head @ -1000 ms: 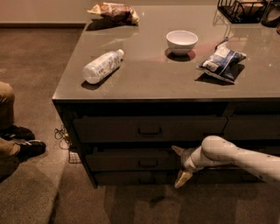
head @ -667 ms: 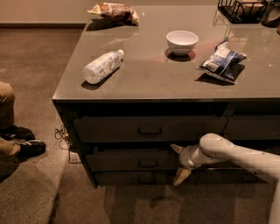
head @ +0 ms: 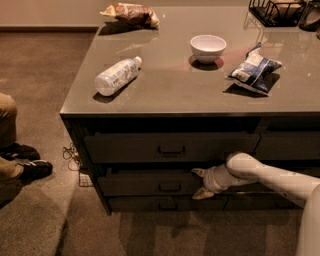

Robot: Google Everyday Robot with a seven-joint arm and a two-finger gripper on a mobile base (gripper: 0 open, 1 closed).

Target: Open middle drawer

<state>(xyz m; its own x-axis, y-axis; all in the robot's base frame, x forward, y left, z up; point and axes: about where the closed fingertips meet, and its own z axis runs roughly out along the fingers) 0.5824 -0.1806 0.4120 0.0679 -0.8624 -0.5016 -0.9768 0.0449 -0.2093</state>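
Note:
The middle drawer (head: 145, 183) is a wide dark grey-brown front with a small dark pull handle (head: 170, 188) at its centre. It sits below the taller top drawer (head: 170, 146) and above the thin bottom drawer (head: 165, 204). It stands out a little from the cabinet face. My gripper (head: 198, 183) reaches in from the right on a white arm, just right of the handle. Its two pale fingers are spread apart, one above and one below, and hold nothing.
On the counter (head: 170, 95) lie a plastic bottle (head: 116, 75), a white bowl (head: 208, 47), a blue chip bag (head: 253, 70), a brown snack bag (head: 131, 13) and a wire basket (head: 272, 10). A person's leg and shoe (head: 22, 162) are at the left. Cables (head: 70, 152) lie by the cabinet corner.
My gripper has moved a little to the left along the middle drawer front, nearer the handle. The fingers are closing.

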